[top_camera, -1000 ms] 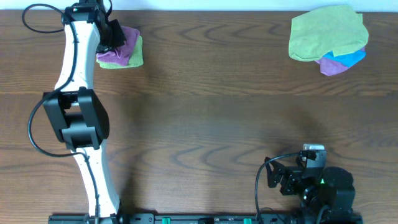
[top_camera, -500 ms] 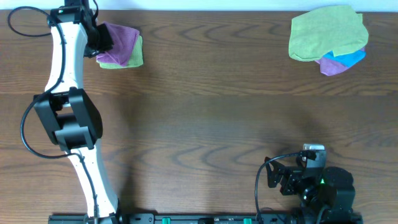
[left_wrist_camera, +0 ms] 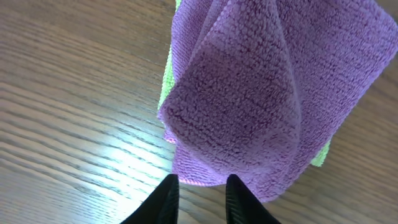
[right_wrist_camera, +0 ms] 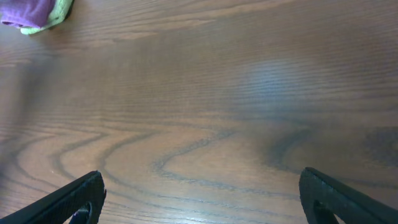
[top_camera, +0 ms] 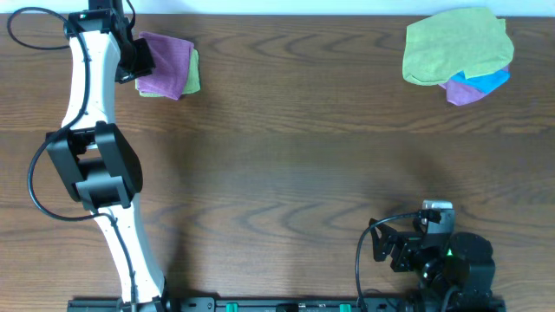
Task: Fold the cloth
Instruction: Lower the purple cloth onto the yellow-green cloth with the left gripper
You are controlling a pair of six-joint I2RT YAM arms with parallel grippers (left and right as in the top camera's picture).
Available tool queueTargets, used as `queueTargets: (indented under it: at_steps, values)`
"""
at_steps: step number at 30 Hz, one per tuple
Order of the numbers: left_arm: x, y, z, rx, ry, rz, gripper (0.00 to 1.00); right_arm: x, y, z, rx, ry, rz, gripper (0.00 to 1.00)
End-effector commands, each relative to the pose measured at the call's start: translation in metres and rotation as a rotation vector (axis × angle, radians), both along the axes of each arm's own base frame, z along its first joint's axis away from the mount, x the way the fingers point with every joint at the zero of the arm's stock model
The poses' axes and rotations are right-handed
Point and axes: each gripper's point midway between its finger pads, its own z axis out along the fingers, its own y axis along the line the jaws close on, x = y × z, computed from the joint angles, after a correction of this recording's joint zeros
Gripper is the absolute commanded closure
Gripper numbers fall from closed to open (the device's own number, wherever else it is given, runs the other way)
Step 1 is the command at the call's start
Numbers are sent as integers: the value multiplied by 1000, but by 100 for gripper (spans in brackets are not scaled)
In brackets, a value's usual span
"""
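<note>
The cloth, purple terry, lies loosely folded on a green cloth at ten o'clock on the brown wooden table. The left gripper, its jaws narrow, is above the cloth's edge; it grips nothing. The right gripper gapes wide.

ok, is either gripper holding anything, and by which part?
Right gripper: open, nothing held. Left gripper: its fingertips hover above the near edge of the purple cloth; they do not pinch it.

The left arm reaches far to the back-left corner, its left gripper with fingers nearly together, while the right arm sits folded near the front, its right gripper with fingers spread wide.
</note>
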Motion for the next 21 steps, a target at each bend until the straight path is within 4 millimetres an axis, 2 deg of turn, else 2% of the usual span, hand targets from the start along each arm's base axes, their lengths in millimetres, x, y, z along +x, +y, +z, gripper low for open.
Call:
queueTargets:
  at_steps: [1, 4, 8, 14, 17, 21]
  values:
    - [4, 2, 7, 7, -20, -14, 75, 0, -3, -1, 2, 1, -21, 1]
    - [9, -10, 9, -55, -43, -26, 79, 0, -3, -1, 2, 1, -21, 1]
    - [24, -22, 15, -132, -107, 31, 94, 0, -3, -1, 2, 1, -21, 1]
    - [51, -36, 23, -144, -212, 44, 94, 0, -3, -1, 2, 1, -21, 1]
    - [59, -43, 10, -133, -216, 34, 94, 0, -3, -1, 2, 1, -21, 1]
    - [64, -42, -22, -109, -177, 48, 94, 0, -3, -1, 2, 1, -21, 1]
